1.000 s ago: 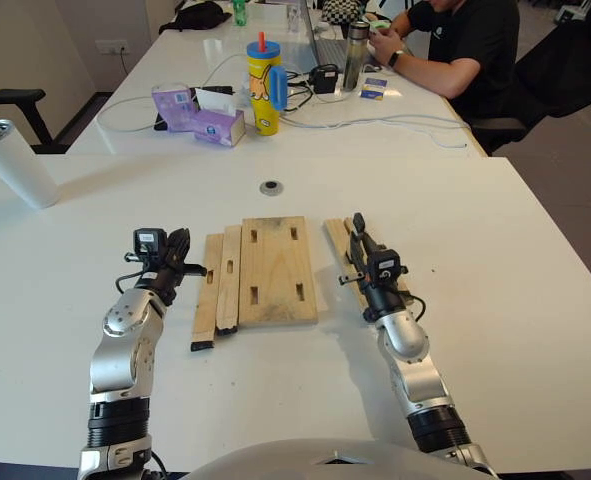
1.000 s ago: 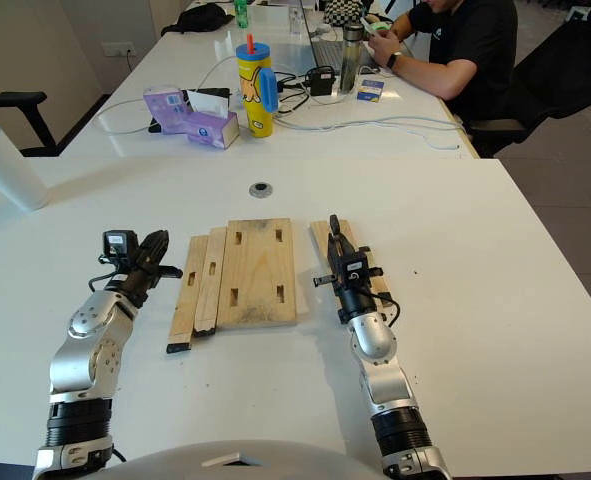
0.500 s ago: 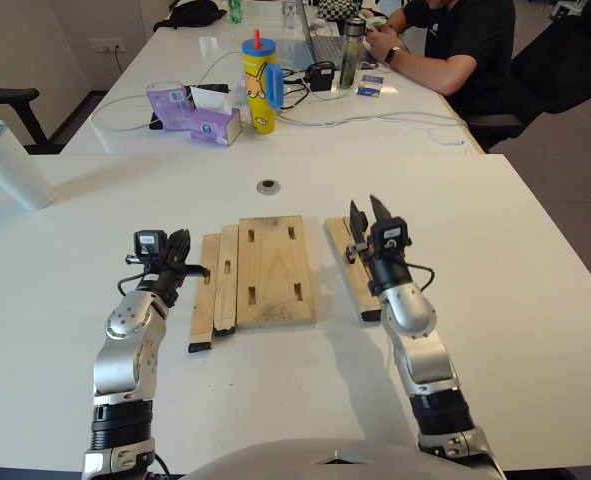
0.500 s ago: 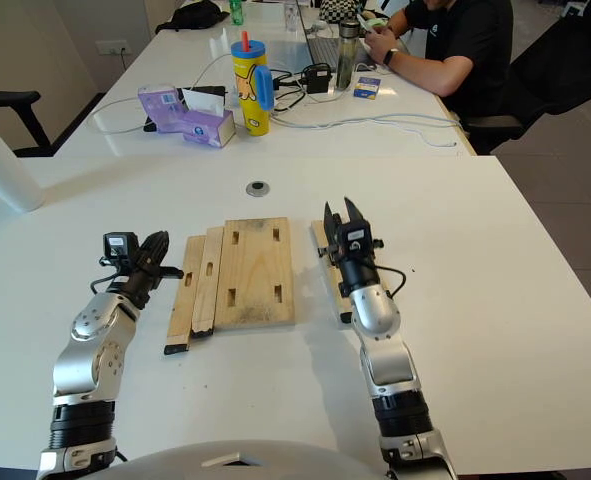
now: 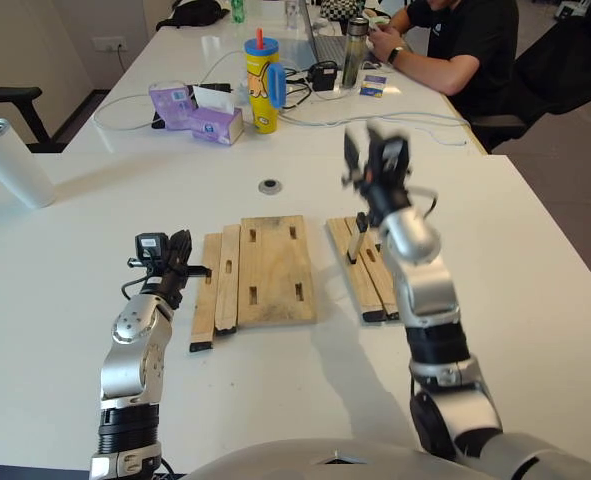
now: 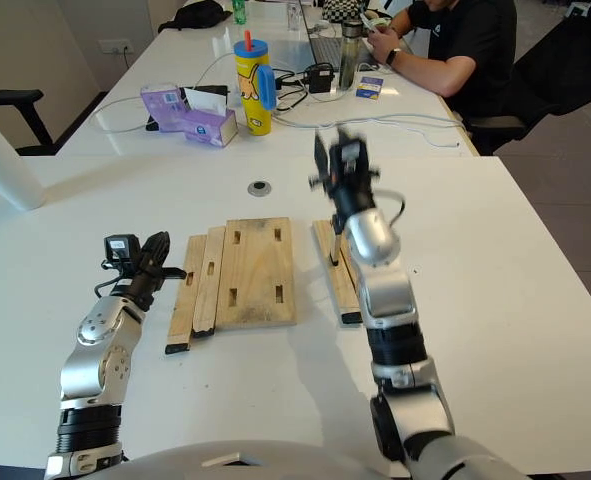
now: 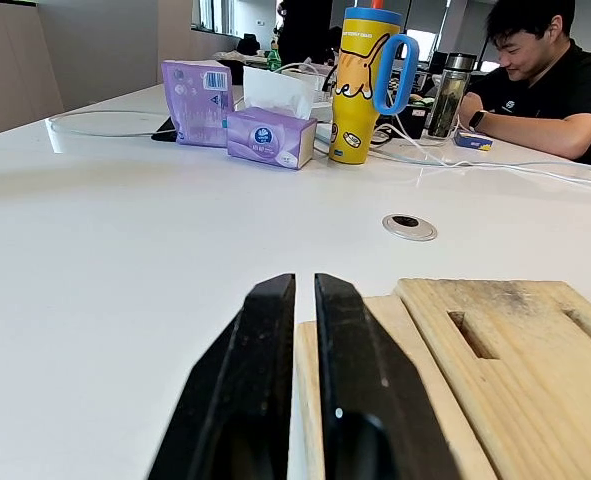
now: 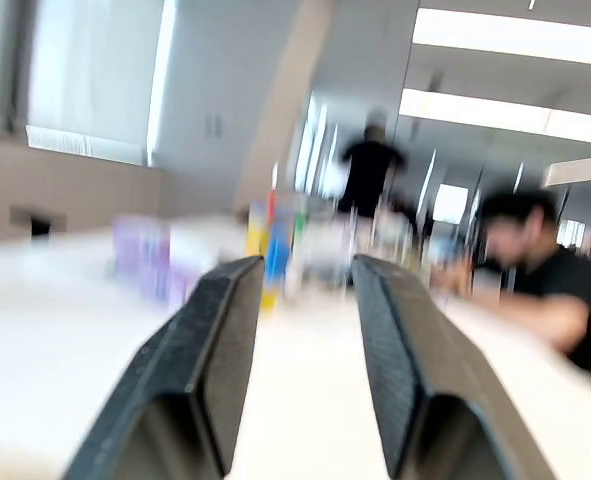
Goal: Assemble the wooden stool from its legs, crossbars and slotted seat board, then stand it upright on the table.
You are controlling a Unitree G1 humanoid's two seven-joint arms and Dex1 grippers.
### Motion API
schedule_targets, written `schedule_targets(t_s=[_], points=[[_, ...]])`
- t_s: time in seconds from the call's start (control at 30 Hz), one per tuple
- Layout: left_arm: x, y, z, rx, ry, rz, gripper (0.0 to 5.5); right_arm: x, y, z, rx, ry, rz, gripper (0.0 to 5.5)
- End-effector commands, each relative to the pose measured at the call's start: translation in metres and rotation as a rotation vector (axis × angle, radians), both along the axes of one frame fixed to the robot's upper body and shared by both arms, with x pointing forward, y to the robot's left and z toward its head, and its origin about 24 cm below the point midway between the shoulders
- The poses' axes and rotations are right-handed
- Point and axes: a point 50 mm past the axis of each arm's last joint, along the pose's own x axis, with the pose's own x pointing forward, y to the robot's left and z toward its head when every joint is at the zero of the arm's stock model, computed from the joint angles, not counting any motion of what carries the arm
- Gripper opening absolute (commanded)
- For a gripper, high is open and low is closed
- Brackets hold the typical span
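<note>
The board lies flat, slots up, mid-tabletop with slats on either side, seemingly laid out for picking; one short crossbar stands fitted in a right slat. The left pincer sits closed and empty beside the left slats. The right pincer hangs open and empty, high near the right slats. A cup and tissue packs stand well behind.

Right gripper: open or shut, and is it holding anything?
Open and empty. The right gripper has its fingers well apart in its wrist view, with only the room behind showing between them.

open table flanks the wooden parts; tumbler stands far left.
</note>
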Motion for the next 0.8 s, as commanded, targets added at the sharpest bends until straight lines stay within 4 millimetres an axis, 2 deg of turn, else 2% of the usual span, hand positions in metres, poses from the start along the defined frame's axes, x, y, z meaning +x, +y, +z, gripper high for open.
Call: schedule_targets(t_s=[0.03,0.1,0.27,0.47,0.57,0.67,0.8], points=[[-0.002,0.002,-0.001,0.005,0.005,-0.001,0.38,-0.027,-0.008,-0.088,-0.065,0.394,-0.001,1.64],[-0.002,0.003,-0.001,0.004,0.006,-0.002,0.38,-0.025,-0.009,-0.088,-0.03,0.399,-0.01,1.64],[-0.001,-0.002,-0.001,-0.009,0.003,-0.034,0.38,-0.011,-0.007,-0.065,0.033,0.305,-0.013,1.64],[-0.003,-0.006,-0.004,-0.018,0.009,-0.038,0.38,0.0,-0.005,-0.009,0.113,0.031,0.022,1.64],[-0.004,-0.008,-0.007,-0.021,0.016,-0.037,0.38,0.004,-0.002,0.027,0.169,-0.129,0.051,1.64],[-0.004,-0.01,-0.007,-0.025,0.015,-0.036,0.38,0.001,-0.003,0.063,0.226,-0.257,0.074,2.05],[-0.005,-0.011,-0.008,-0.03,0.015,-0.031,0.38,0.002,-0.02,0.081,0.276,-0.297,-0.011,2.65]])
